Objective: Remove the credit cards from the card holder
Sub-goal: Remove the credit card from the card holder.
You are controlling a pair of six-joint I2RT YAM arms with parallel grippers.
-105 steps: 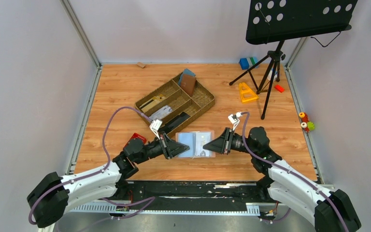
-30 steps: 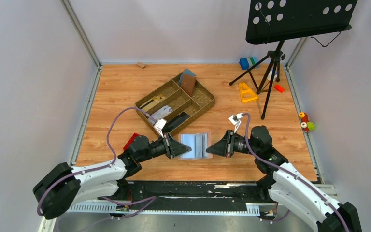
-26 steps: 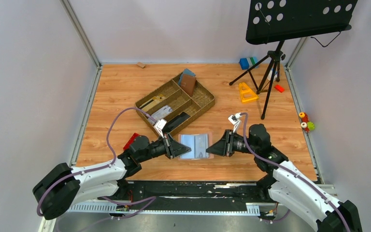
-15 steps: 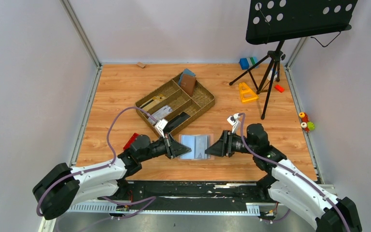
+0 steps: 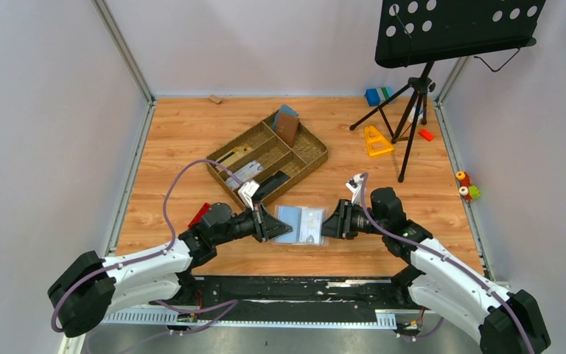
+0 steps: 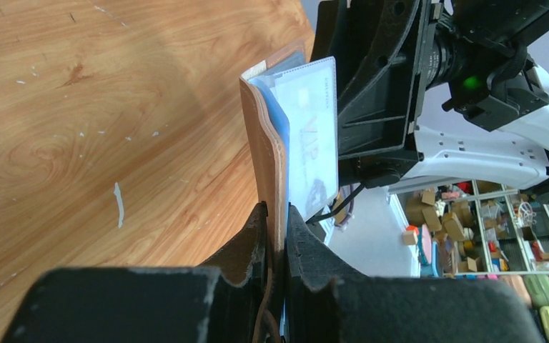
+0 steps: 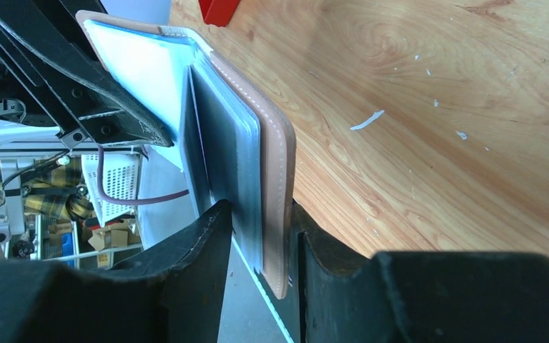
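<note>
Your left jaws clamped one edge of the card holder (image 5: pixel 300 223). Your right jaws were part open around the opposite flap.

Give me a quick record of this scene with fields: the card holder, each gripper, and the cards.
card holder: open, held by the left gripper
left gripper: shut on the holder's tan left edge
right gripper: jaws astride the holder's right flap, part open
card: one visible inside the holder, not yet pulled out

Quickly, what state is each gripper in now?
Left gripper: closed on the tan folding card holder.
Right gripper: part open around its other side.
</note>
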